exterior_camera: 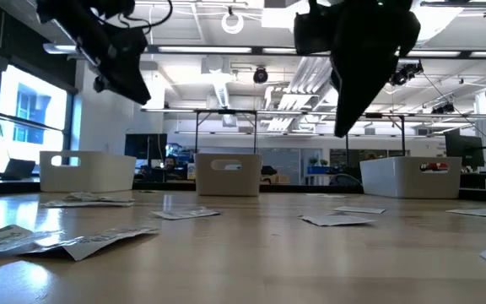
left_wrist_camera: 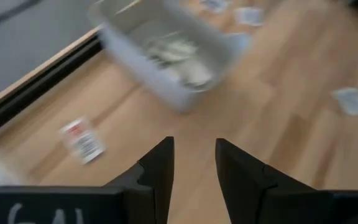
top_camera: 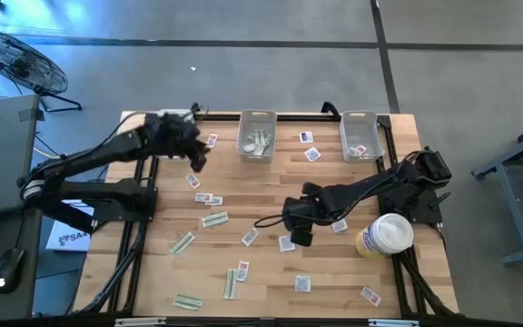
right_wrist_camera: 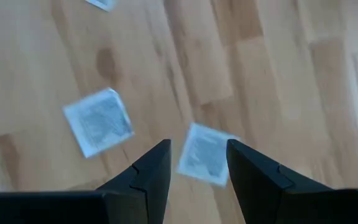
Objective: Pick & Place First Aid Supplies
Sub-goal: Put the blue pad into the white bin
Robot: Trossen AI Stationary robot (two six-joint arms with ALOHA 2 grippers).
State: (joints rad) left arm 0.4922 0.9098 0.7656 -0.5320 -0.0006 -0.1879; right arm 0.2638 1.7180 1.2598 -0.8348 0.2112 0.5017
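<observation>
Small white packets and pale green strips, the first aid supplies, lie flat and scattered over the wooden table. My left gripper hangs open in the air at the far left, with nothing between its fingers. It faces the middle clear bin, which holds several green strips, and a red-marked packet lies on the wood before it. My right gripper hangs open above mid-table. A white packet lies on the wood below the gap between its fingers, and another packet lies beside it.
Three clear bins stand at the table's far edge. A white-and-yellow round tub stands close to the right arm. Beyond the table's left edge are a fan and a desk.
</observation>
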